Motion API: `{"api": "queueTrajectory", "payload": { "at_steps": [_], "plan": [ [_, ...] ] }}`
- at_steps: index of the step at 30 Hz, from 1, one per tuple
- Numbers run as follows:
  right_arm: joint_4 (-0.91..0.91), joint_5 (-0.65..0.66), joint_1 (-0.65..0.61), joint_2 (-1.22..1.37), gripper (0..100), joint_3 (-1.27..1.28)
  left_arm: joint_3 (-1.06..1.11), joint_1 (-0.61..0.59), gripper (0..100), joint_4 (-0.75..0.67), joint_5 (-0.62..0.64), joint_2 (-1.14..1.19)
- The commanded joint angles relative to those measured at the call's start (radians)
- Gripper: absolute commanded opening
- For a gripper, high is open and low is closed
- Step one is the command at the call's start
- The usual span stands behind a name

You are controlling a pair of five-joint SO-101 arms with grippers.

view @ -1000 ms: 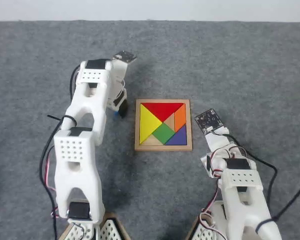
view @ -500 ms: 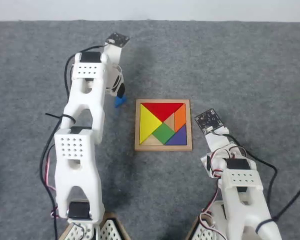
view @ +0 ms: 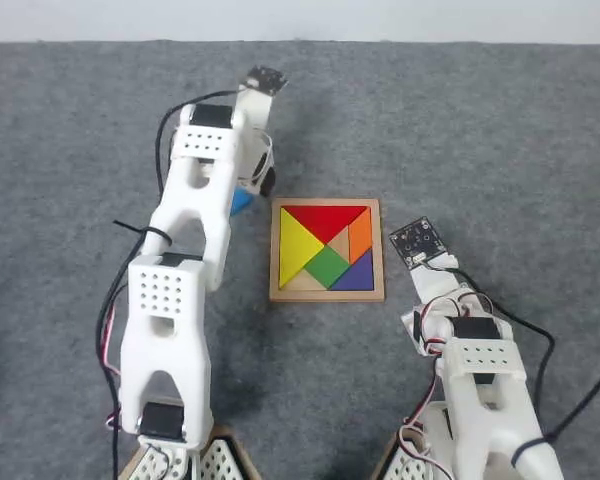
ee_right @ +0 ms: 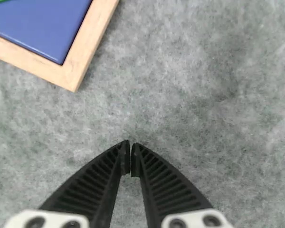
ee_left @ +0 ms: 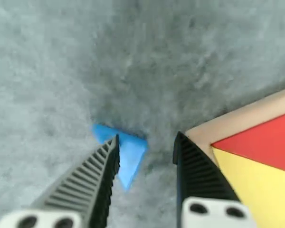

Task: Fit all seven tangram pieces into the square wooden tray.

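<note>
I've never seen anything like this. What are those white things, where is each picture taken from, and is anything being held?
The white things are two small robot arms, each ending in a two-fingered gripper. The wide picture comes from a fixed camera looking down on the grey table. In it, the left arm and the right arm flank a square wooden tray with five coloured tangram pieces fitted in it. The other two pictures come from cameras on the arms' wrists, so you look along the black fingers. The left gripper is open over a light blue piece that lies on the table beside the tray's corner. The right gripper is shut on nothing, above the table near another corner of the tray. Nothing is held.
</note>
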Motion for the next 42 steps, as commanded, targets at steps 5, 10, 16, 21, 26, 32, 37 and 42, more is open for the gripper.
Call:
{"api": "queueTrajectory", "payload": {
  "at_steps": [5, 10, 16, 21, 26, 32, 37, 42],
  "plan": [
    [-0.018, -0.006, 0.005, -0.031, 0.9, -0.008, -0.145, -0.014, 18, 0.157, 0.008, 0.097],
    [-0.018, -0.006, 0.005, -0.031, 0.9, -0.008, -0.228, -0.035, 18, 0.247, 0.018, 0.147],
    [-0.018, -0.006, 0.005, -0.031, 0.9, -0.008, -0.255, -0.068, 18, 0.245, 0.028, 0.19],
    [-0.018, -0.008, 0.005, -0.031, 0.9, -0.008, -0.294, -0.072, 18, 0.247, 0.029, 0.203],
    [-0.018, -0.008, 0.005, -0.031, 0.9, -0.008, -0.297, -0.072, 11, 0.244, 0.034, 0.203],
    [-0.018, -0.008, 0.005, -0.031, 0.9, -0.008, -0.298, -0.083, 1, 0.207, 0.041, 0.196],
    [-0.018, -0.006, 0.005, -0.031, 0.9, -0.008, -0.334, -0.109, 1, 0.187, 0.052, 0.193],
    [-0.018, -0.006, 0.005, -0.031, 0.9, -0.008, -0.487, -0.138, 1, 0.284, 0.046, 0.192]
  ]
}}
